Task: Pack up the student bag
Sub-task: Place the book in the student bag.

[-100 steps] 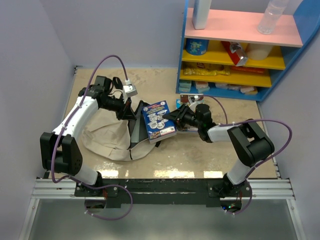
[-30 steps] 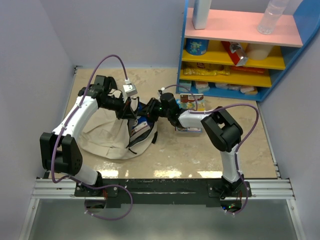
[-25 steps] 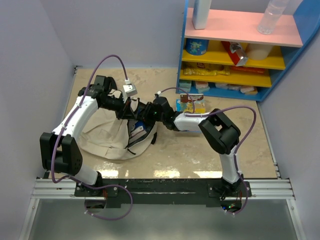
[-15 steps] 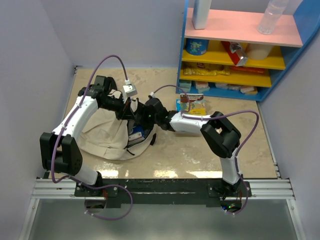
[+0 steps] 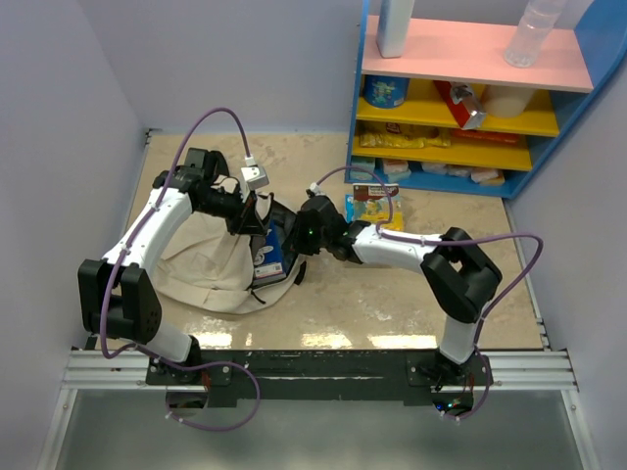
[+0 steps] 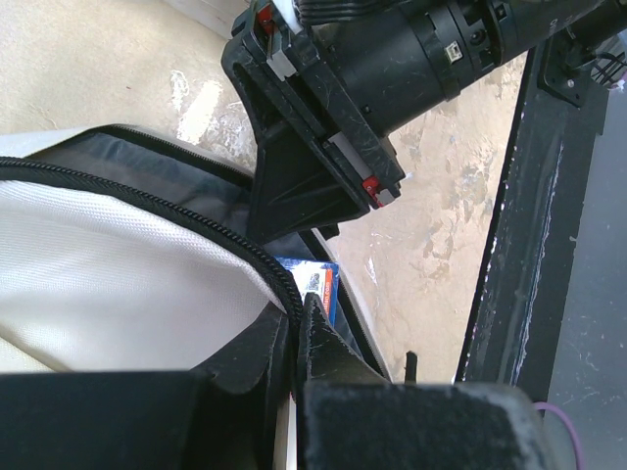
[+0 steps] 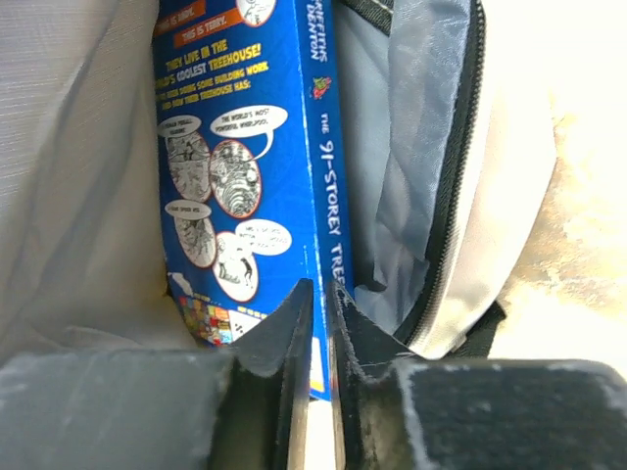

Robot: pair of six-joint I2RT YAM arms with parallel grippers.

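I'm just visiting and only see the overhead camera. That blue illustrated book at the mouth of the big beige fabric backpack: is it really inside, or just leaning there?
Observer: Inside. The right wrist camera shows the blue illustrated book within the beige fabric backpack, grey lining beside its spine.
Operator: What holds the bag open?
Observer: The left fingers are shut on its black zipper edge.
Operator: Are the right fingers gripping the book?
Observer: They sit nearly together at the book's lower edge; whether they grip it, I cannot tell.
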